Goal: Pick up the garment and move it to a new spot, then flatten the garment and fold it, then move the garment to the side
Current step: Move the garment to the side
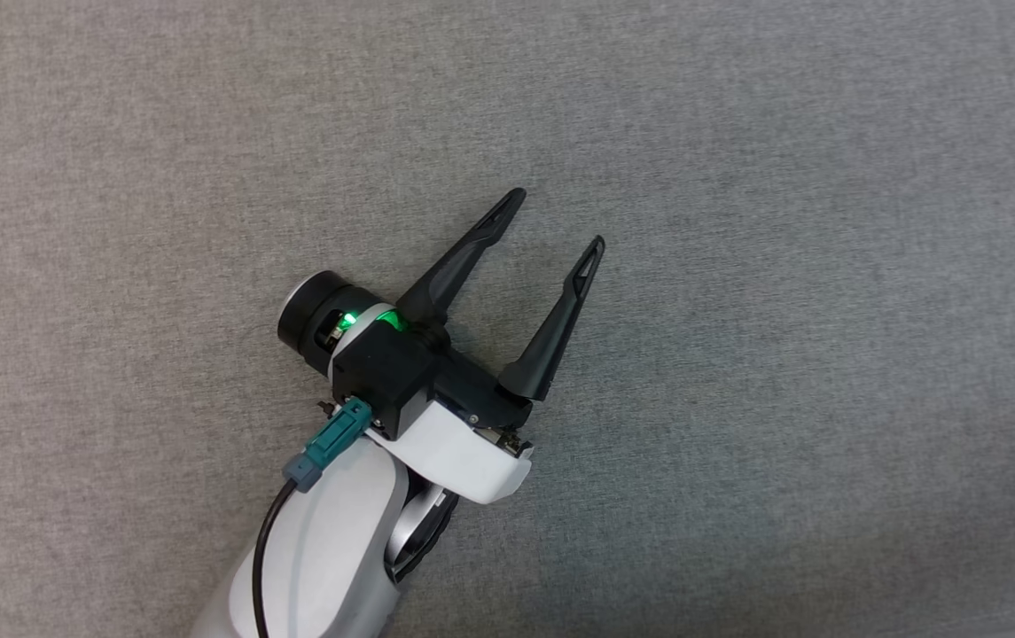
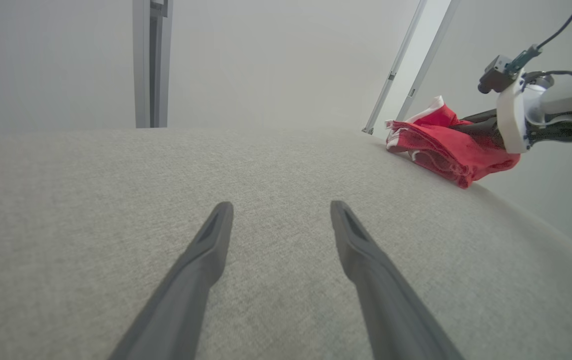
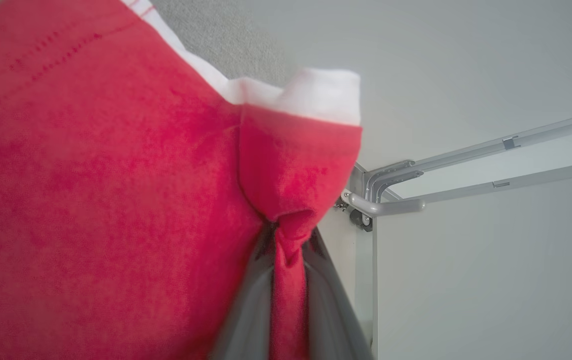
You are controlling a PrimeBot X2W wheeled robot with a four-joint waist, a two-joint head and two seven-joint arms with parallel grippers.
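The garment (image 2: 445, 145), red with white trim, is bunched at the far right edge of the grey cloth surface (image 2: 266, 165) in the left wrist view. My right gripper (image 3: 288, 240) is shut on a pinched fold of the garment (image 3: 116, 175), whose red cloth hangs across the left of that view. In the left wrist view, the right arm's white wrist (image 2: 513, 115) sits against the bundle. My left gripper (image 1: 556, 221) hovers over bare grey cloth, fingers (image 1: 560, 319) spread wide with nothing between them. The same gripper (image 2: 281, 207) points along the surface, well left of the garment.
The grey cloth surface (image 1: 782, 266) spreads all around my left arm (image 1: 330, 549). Grey metal frame posts (image 2: 151, 65) stand behind the surface, and a slanted rail (image 2: 405, 65) rises near the garment. A metal bracket (image 3: 385, 197) with rails shows beside the right gripper.
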